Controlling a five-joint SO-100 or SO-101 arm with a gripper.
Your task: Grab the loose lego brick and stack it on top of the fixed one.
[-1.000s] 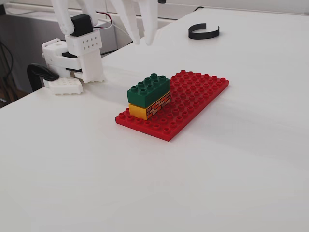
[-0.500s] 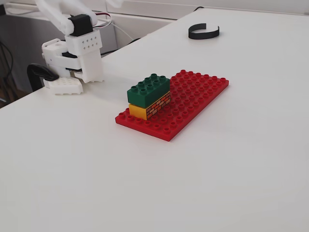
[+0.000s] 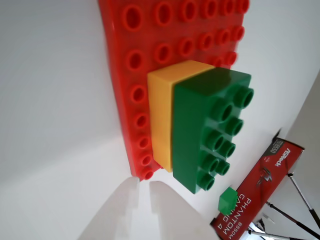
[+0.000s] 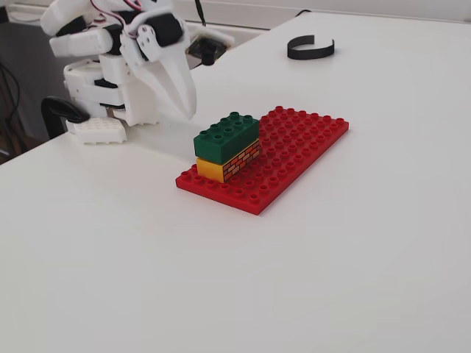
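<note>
The dark green brick (image 4: 224,134) sits stacked on top of the yellow brick (image 4: 228,165) with the brown wall pattern, near the left end of the red baseplate (image 4: 294,147). In the wrist view the green brick (image 3: 200,130) lies flush over the yellow one (image 3: 162,115) on the baseplate (image 3: 135,60). My gripper (image 4: 188,110) hangs to the upper left of the stack, apart from it, with its white fingers together and nothing between them. Its fingertips (image 3: 144,187) enter the wrist view from the bottom edge, just short of the baseplate's end.
The white table (image 4: 331,257) surrounds the baseplate. A black C-shaped ring (image 4: 310,48) lies at the far back. The arm's white base (image 4: 96,129) stands at the left. Off the table in the wrist view are a red box (image 3: 255,195) and a small green cube (image 3: 227,200).
</note>
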